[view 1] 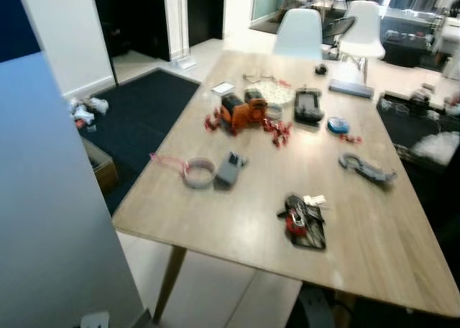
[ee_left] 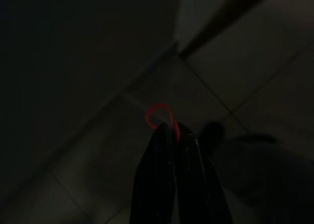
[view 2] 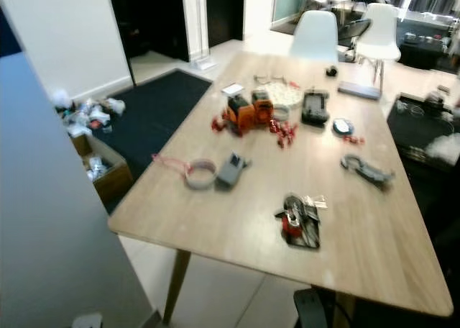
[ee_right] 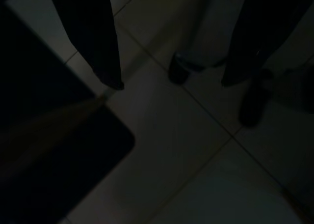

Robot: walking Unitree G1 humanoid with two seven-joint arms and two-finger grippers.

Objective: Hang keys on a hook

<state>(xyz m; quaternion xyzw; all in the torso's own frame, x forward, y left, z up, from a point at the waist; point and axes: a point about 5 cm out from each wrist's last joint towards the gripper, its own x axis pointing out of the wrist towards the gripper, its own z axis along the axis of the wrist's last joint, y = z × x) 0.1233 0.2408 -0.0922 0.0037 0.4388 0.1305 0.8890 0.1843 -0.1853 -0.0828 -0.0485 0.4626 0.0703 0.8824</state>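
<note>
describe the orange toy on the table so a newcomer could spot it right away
Start at the long wooden table with two white chairs at its far end. Near the table's middle, toward the far half, sits the orange toy, left of a black handheld device. It is the only bright orange thing there, ringed by small red pieces.

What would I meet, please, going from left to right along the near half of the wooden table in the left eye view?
Pink cord → grey roll of tape → small grey box-shaped device → dark bundle with a red piece and white tags → grey curved handle-like tool.
</note>
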